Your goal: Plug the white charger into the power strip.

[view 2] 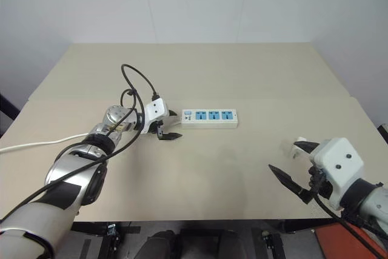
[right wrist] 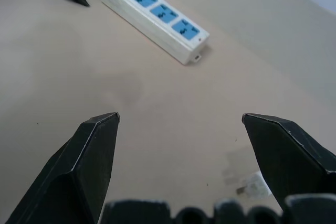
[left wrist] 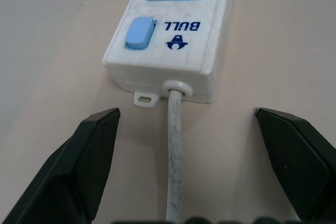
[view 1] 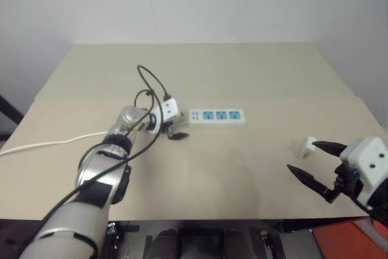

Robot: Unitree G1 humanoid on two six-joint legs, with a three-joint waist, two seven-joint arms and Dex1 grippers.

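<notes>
Power strip: the power strip [view 1: 217, 116] lies flat near the middle of the counter [view 1: 242, 71], its three blue sockets facing up and bare, the switch end turned toward the left tool.
Cord: the thin white cord [view 1: 48, 144] leaves that switch end and trails off to the counter's left edge.
Charger: the white charger [view 1: 308, 147] lies on the counter well apart from the strip, off to the right, just beside the right tool; which way its prongs point I cannot tell.
Left tool: the left tool [left wrist: 181, 153] sits low at the strip's switch end, fingers spread wide, one on either side of the cord, holding nothing and not touching the strip as far as I can see.
Right tool: the right tool [view 1: 315, 165] hangs near the counter's right front edge, fingers wide apart and empty, with the charger close by its far finger.
Step in hand: by my reckoning this is the approach, one tool lining up to steady the strip and the other nearing the charger; nothing is picked up or plugged in yet.
Next move: the right tool likely needs to settle over the charger and close on its body, leaving the prongs free, while the left pins the strip.
</notes>
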